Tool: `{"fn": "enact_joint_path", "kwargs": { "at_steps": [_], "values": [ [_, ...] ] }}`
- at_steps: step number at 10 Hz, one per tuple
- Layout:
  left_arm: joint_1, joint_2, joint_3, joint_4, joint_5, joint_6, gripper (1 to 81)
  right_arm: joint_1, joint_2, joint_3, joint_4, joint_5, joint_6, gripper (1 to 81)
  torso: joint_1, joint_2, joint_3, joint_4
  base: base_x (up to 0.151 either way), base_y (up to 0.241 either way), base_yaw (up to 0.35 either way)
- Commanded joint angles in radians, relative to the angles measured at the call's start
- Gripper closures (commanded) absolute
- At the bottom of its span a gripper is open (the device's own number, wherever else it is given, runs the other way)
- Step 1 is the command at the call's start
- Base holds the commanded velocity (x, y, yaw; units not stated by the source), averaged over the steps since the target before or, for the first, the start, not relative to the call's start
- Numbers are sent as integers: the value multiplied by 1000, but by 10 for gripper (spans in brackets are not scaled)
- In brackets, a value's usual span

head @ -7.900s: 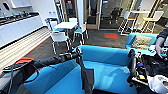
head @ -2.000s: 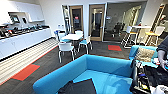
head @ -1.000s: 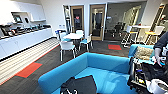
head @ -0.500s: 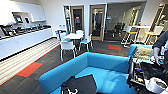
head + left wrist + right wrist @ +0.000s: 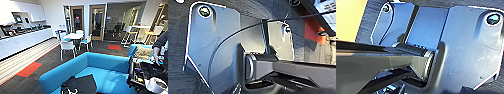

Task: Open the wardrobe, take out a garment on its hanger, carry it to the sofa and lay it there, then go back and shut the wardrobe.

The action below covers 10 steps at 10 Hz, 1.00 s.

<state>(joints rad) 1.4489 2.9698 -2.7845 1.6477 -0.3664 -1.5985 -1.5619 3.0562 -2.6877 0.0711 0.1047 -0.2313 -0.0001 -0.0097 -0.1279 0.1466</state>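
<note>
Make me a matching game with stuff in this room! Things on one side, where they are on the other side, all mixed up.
Things:
1. garment
2. white chairs
3. orange floor patch
4. tall stools

Places:
A. around the small round table
B. lying on the blue sofa seat
C. by the high table at the far right
D. on the floor near the long white counter

Pairs: 1-B, 2-A, 3-D, 4-C

Matt blue upholstered sofa (image 5: pixel 105 72), soft black garment (image 5: pixel 80 85)
</note>
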Motion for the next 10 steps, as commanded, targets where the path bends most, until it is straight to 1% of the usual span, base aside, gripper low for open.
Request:
{"fn": "enact_joint_path", "kwargs": {
  "at_steps": [1,2,3,4,5,6,7,8,9,10],
  "values": [
    [15,-4,-10,-48,64,-3,10,41,19,6,-2,-62,0,10,0,0,0,0,0,0,0],
    [28,11,-10,-109,142,86,10,44,20,8,-2,-62,-2,10,0,0,0,0,0,0,0],
    [34,46,-10,-277,249,307,10,45,20,8,-2,-62,-2,10,0,0,0,0,0,0,0],
    [32,90,-10,-595,385,647,10,45,20,8,-2,-62,-2,10,0,0,0,0,0,0,0],
    [36,64,-8,-539,294,576,10,45,20,11,-2,-62,-3,10,0,0,0,0,0,0,0],
    [-1,92,-3,-1183,430,1275,10,45,22,11,-2,-62,-3,10,0,0,0,0,0,0,0],
    [-6,85,15,-1423,425,1537,10,45,25,7,-2,-62,-3,10,0,0,0,0,0,0,0],
    [12,76,5,-1104,380,1241,10,45,23,6,-2,-62,-2,10,0,0,0,0,0,0,0],
    [-28,89,11,-1589,423,1716,10,45,23,2,-2,-63,-2,10,0,0,0,0,0,0,0],
    [-43,85,9,-1589,423,1721,10,47,23,-9,-2,-80,-2,10,0,0,0,0,0,0,0]
  ]
}}
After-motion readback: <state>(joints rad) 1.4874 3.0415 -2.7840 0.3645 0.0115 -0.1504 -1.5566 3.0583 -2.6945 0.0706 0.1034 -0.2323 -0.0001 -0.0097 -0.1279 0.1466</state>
